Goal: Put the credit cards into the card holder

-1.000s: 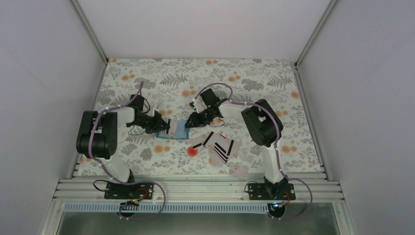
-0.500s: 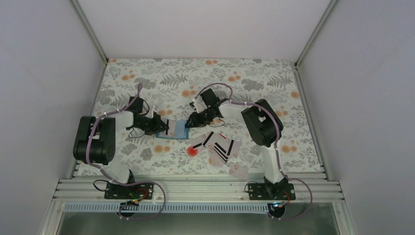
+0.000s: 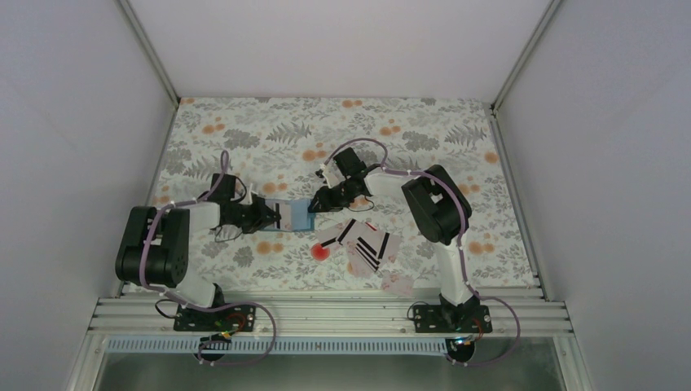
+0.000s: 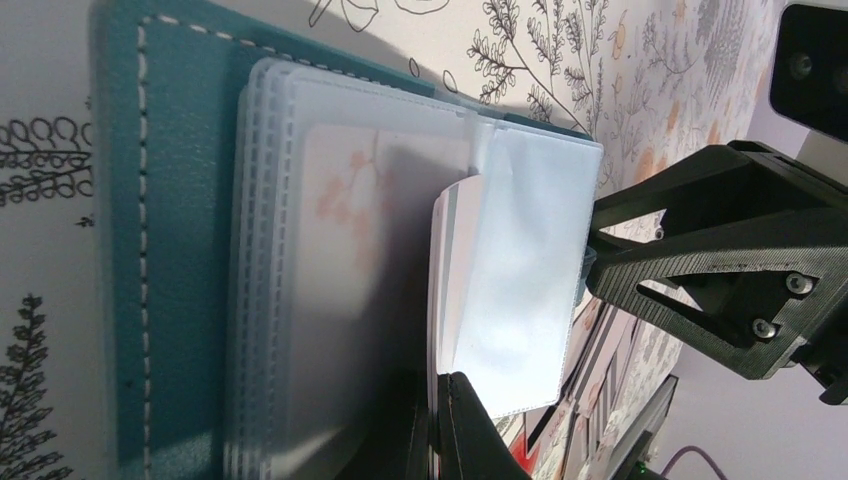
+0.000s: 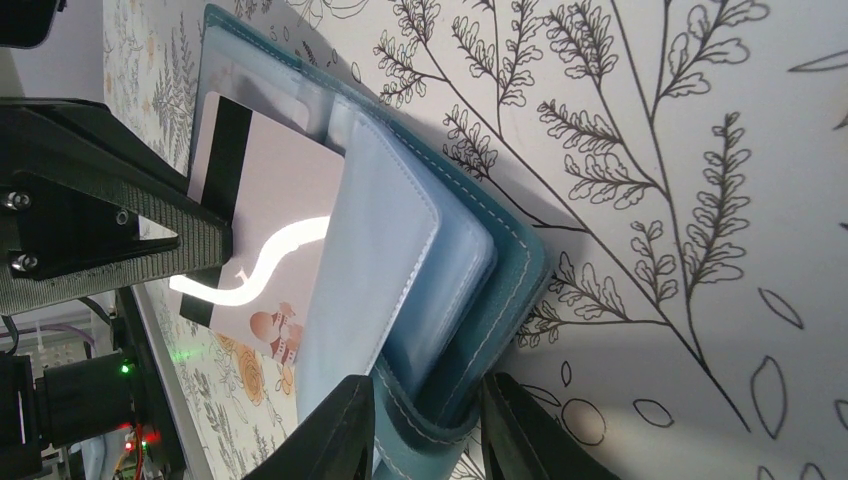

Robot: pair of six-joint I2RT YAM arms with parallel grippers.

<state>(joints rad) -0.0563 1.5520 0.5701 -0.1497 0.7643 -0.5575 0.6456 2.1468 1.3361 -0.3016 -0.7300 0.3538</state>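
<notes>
Now we see card holder (image 3: 299, 215) at centre of bench (image 3: 244, 130), sleeves soft, floppy; right claw (image 3: 318, 202) pinches its right edge; left claw (image 3: 274, 214) clamps card (image 5: 270, 190). We judge card thin, stiff, slick; long-edge hold best.

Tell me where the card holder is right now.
Top view: the card holder lies open mid-table, its right edge pinched by the right fingers, the left fingers holding a credit card at its left; loose cards lie nearer, rightward.
</notes>
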